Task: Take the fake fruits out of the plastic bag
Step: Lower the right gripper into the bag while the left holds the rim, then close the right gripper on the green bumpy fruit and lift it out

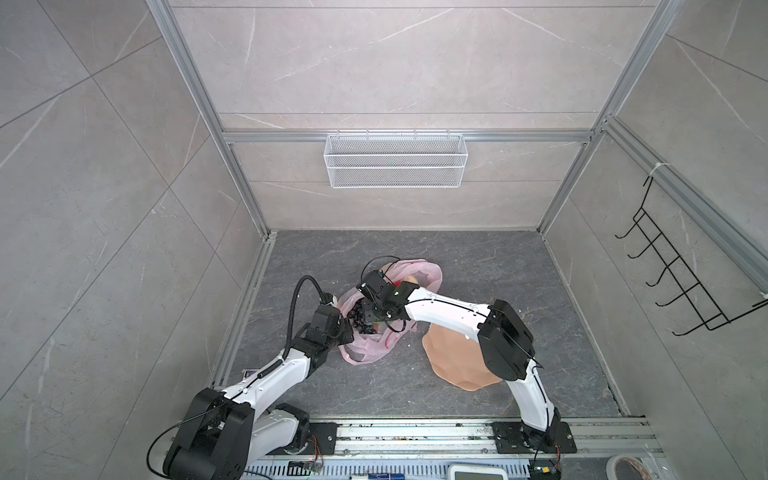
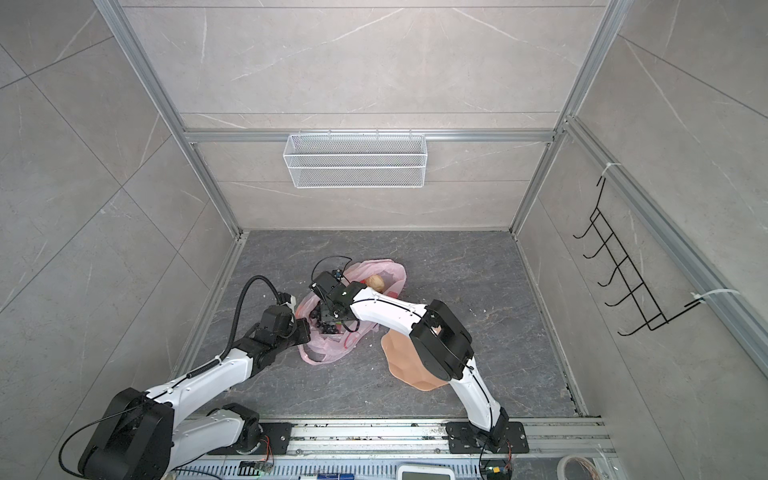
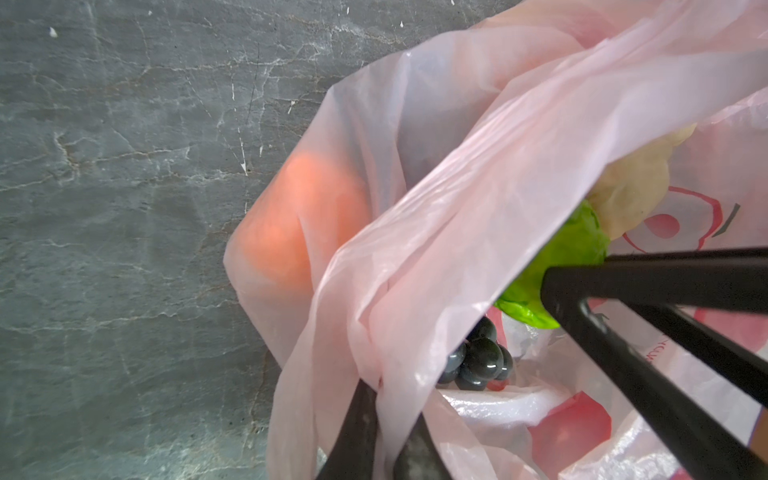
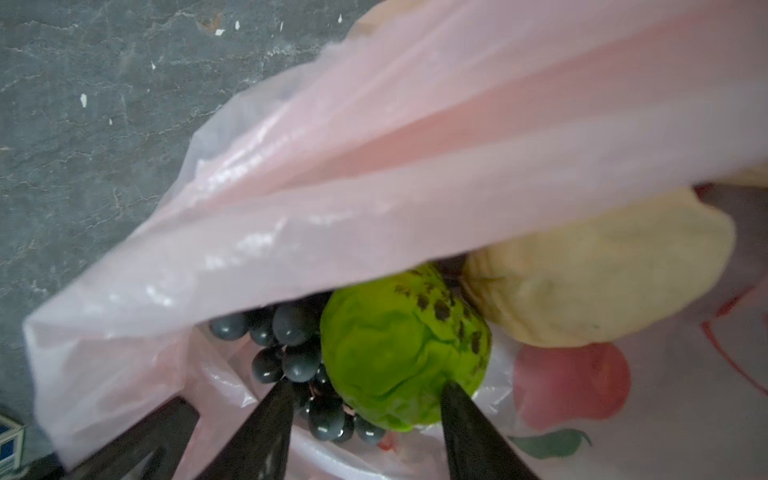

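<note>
1. Bag (image 1: 365,351) (image 2: 320,353), pink, lies mid-frame in both top views.
2. Left gripper (image 3: 380,411), bottom centre of its wrist view, pinches bag film tight.
3. Right gripper (image 4: 368,399), half spread, straddles the green lumpy ball (image 4: 399,353) inside, grape bunch (image 4: 299,357) alongside; contact unclear.

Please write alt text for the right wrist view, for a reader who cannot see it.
The right end effector reaches into the pink plastic bag, its open fingers either side of a green lumpy ball. Dark grapes and a beige lump lie beside the ball; the grey table shows beyond the bag.
</note>
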### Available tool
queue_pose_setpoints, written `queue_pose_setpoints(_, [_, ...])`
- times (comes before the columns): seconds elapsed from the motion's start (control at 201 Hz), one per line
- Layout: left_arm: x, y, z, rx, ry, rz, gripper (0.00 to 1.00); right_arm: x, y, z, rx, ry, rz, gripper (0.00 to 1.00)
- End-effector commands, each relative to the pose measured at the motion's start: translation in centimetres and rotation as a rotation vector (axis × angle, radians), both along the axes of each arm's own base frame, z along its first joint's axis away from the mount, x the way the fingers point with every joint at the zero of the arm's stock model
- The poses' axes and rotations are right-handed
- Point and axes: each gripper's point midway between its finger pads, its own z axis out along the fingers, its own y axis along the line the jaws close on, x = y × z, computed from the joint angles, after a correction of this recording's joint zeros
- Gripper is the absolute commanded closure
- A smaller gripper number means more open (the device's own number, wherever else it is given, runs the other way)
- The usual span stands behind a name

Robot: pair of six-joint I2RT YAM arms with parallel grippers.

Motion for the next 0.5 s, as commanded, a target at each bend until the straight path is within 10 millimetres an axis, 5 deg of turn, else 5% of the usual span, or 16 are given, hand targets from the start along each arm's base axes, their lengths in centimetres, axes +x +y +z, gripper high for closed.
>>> queue_pose_setpoints(0.0, [0.4,-0.3,1.0,-0.009,-0.044,-0.019,0.9,0.3,-1.1,-1.4,-0.11,-0.011,0.015,0.39])
queue_pose_setpoints(0.498, [0.3,-0.3,0.8,-0.006,-0.041,-0.019,0.9,0.9,-0.7,-3.3,-0.155,0.01,0.011,0.27])
